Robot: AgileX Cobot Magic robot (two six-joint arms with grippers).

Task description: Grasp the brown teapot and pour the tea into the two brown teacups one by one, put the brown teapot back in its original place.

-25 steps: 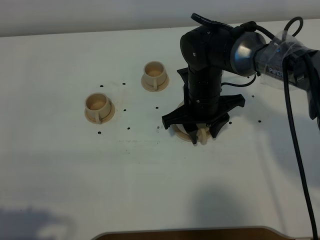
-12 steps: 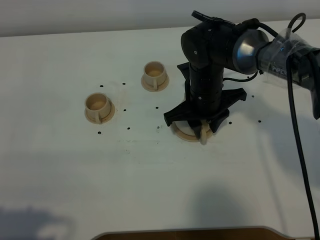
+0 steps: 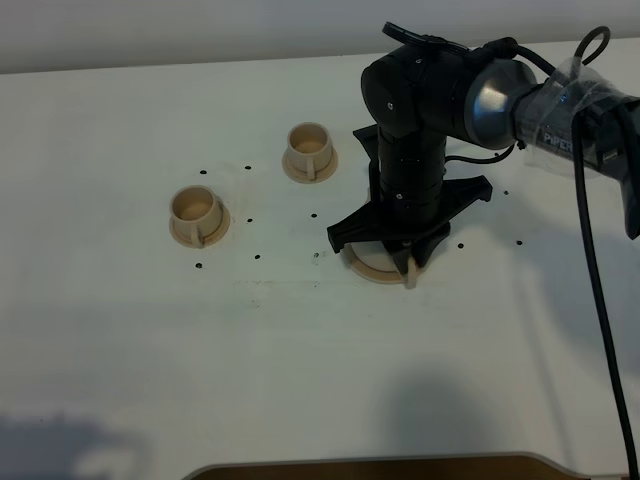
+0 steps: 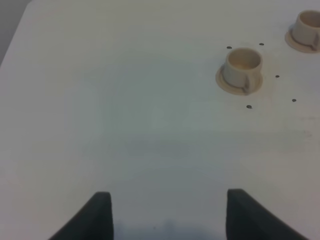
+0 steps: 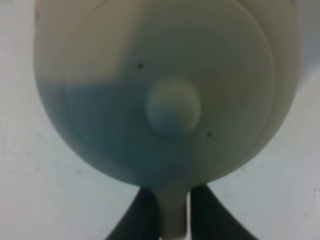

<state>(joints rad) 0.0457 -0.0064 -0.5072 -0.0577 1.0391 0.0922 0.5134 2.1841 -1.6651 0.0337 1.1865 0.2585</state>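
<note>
- My right gripper (image 5: 174, 192) was around the loop handle (image 5: 174, 222) of the squat, round, tan clay teapot (image 5: 170, 75). One dark finger stood each side of the handle, and a thin bright gap showed between the right-hand one and the clay.
- The teapot sat level just beyond my fingers, its knobbed lid (image 5: 174, 107) in place. As far as I could tell it was not lifted off the flat, round, tan saucer disc (image 3: 360, 268) beneath it. In the high view my wrist hid most of the pot, and only the handle end and the disc's rim showed.
- I judged the step in hand to be the grasp, at the very start of the task, with no pouring done.
- My left gripper (image 4: 168, 194) hung over the bare white table (image 3: 300, 370) with its fingers apart and nothing between them.
- Further off stood the nearer small tan cylindrical teacup (image 3: 197, 212) on its own little saucer, upright, well apart from the teapot.
- The second matching teacup (image 3: 310, 148) stood beyond it and closer to my right arm, also upright.
- The next move called for a straight lift clear of the disc, keeping the pot level so the lid stayed on. After that I would carry it across until the spout hung over one cup's mouth before any tilt.
</note>
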